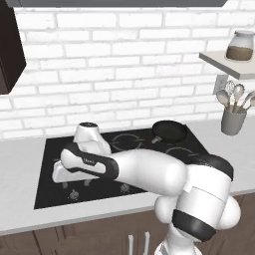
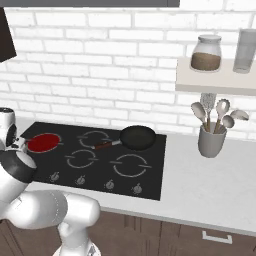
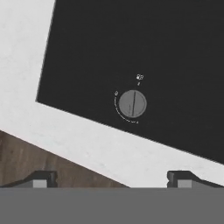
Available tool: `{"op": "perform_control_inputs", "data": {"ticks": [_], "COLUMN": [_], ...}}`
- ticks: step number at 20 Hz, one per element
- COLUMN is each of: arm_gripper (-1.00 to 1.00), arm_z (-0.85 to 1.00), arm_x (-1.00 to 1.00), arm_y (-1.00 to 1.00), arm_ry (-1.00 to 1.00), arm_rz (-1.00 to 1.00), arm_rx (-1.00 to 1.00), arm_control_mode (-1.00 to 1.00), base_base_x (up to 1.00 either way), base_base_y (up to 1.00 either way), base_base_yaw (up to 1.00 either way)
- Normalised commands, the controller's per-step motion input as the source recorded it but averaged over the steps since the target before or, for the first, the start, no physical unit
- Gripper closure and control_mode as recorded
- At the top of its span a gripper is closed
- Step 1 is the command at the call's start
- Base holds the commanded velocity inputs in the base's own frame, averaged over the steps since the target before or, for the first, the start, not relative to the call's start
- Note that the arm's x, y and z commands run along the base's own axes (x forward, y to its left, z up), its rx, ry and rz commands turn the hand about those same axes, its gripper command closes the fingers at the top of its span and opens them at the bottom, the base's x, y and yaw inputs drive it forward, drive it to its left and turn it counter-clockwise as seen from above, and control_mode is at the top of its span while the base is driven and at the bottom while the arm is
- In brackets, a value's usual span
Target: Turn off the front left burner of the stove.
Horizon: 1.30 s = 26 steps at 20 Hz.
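The stove [image 2: 152,167] is a flat black glass cooktop set in a white counter. Its front left burner [image 2: 44,142] glows bright red at the far left. A row of small silvery knobs runs along the front edge, with the leftmost knob [image 2: 54,176] nearest my arm. In the hand view one round knob [image 3: 132,103] lies on the black glass [image 3: 153,39] near its left front corner, its bar almost straight up the picture. My gripper [image 3: 113,179] is open above and in front of that knob, apart from it. My white hand [image 1: 69,172] hovers over the cooktop's left front.
A black frying pan [image 2: 137,137] with a reddish handle sits on the back right burner. A grey utensil holder [image 2: 211,140] stands on the counter to the right, below a shelf with a jar [image 2: 206,54]. White counter [image 3: 26,65] and brown cabinet front [image 3: 26,157] border the stove.
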Motion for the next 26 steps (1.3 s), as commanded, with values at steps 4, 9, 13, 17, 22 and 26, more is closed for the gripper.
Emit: {"op": "perform_control_inputs", "data": {"ticks": [4, 9, 13, 17, 22, 26], "arm_gripper": [-1.00, -1.00, -1.00, -1.00, -1.00, -1.00], "arm_z": [-0.23, -0.25, -0.18, -0.16, -0.18, -0.19], "arm_x": [0.15, 0.23, 0.10, 0.11, 0.00, 0.00], "arm_y": [0.01, 0.00, 0.00, 0.00, 0.00, 0.11], "arm_ry": [0.07, 0.01, -0.01, 0.00, 0.00, 0.00], "arm_rz": [-0.15, -0.18, -0.14, -0.11, -0.01, 0.00], "arm_rx": [-0.12, -0.17, -0.12, -0.05, 0.00, 0.00], "arm_control_mode": [-1.00, -1.00, -1.00, -1.00, -1.00, -1.00], "base_base_x": [0.00, 0.00, 0.00, 0.00, 0.00, 0.00], "base_base_y": [0.00, 0.00, 0.00, 0.00, 0.00, 0.00], "base_base_yaw": [0.00, 0.00, 0.00, 0.00, 0.00, 0.00]}}
